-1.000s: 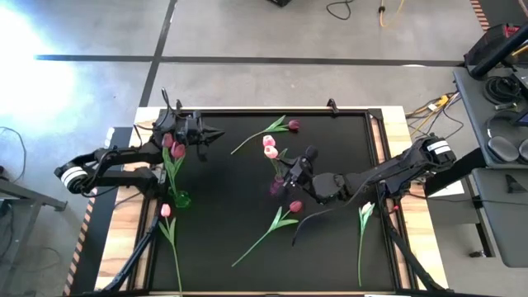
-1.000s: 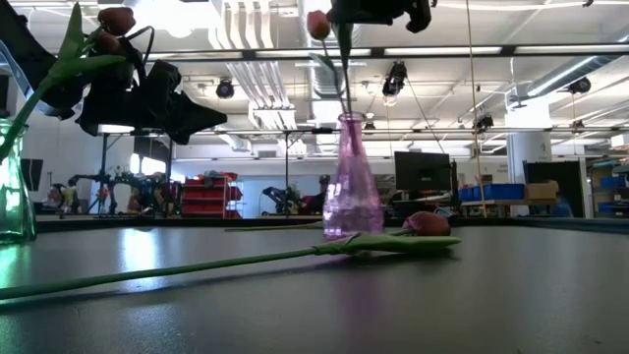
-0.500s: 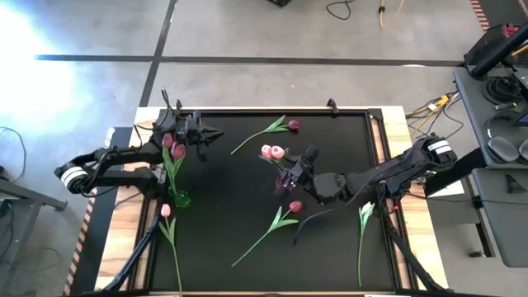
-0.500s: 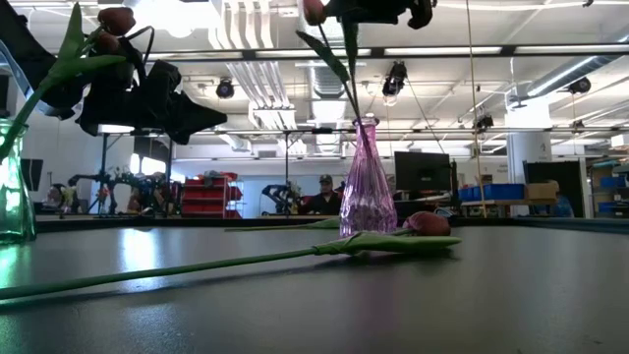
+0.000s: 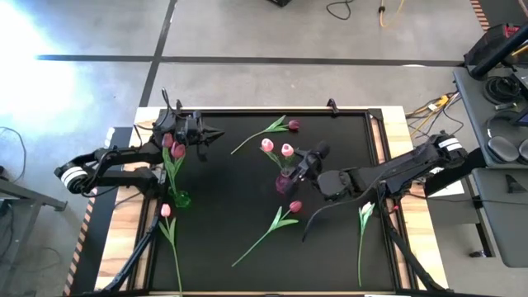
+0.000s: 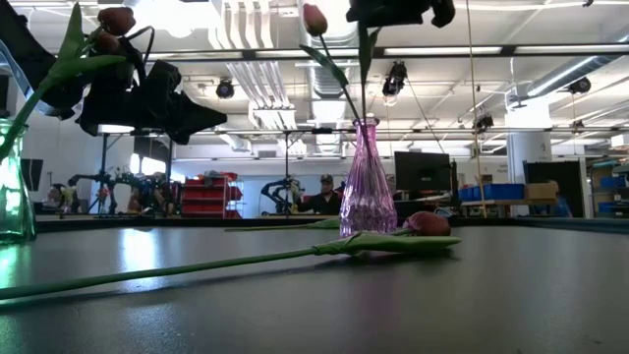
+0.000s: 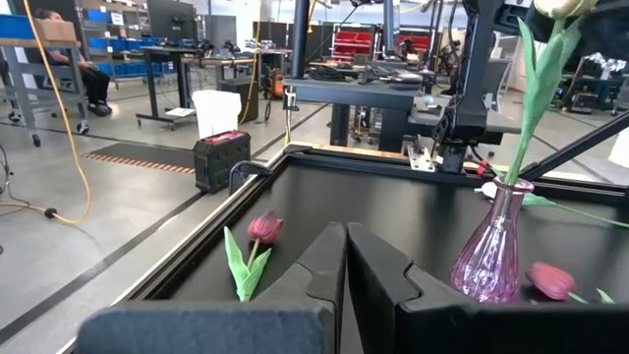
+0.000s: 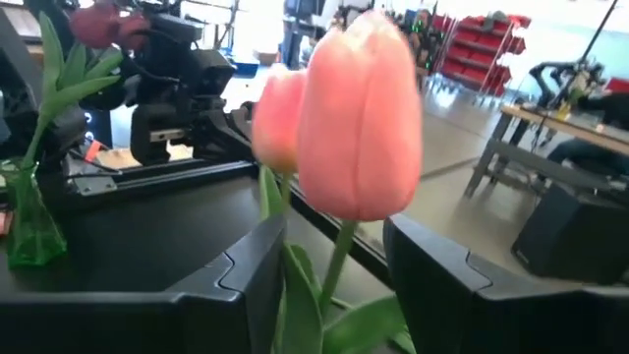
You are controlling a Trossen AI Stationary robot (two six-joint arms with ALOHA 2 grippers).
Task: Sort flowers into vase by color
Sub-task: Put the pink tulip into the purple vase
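Placing: right hand (image 5: 307, 162) sits just right of the pink vase (image 5: 283, 181), mid counter (image 5: 231, 206); a pale pink tulip (image 8: 360, 118) stands between its spread fingers (image 8: 447, 285), stem not visibly pinched, so I read it as let go or nearly so.
Vase contents: two pale pink heads (image 5: 267, 145) up top, stems down the neck; second head (image 5: 287, 150) beside it.
Key relation: vase lies just left of the right hand, stems near upright; hand needs to back off to its own side w/o dragging stems or tipping the vase.
Next candidates: dark red tulip (image 5: 294, 206) lies just below the vase, stem running down-left, long axis diagonal; right arm nearer. Another dark one (image 5: 294, 124) near the far edge, stem pointing left. Leafy stem (image 5: 364, 219) at right edge, close to right arm.
Left side: left hand (image 5: 202, 134) near far-left corner, fingers pressed together w/ nothing between them, waiting. Green vase (image 5: 181, 199) at left edge has dark red heads (image 5: 176, 148); a pink tulip (image 5: 166, 211) lies beside it on the counter.
Change vs earlier: vase upright a sec ago too, now slightly further right; heads have spread apart; right hand has slid rightward, away from the vase. Left arm unchanged.
Risk: light vase, top-heavy w/ long stems; prob. tips on any snag.
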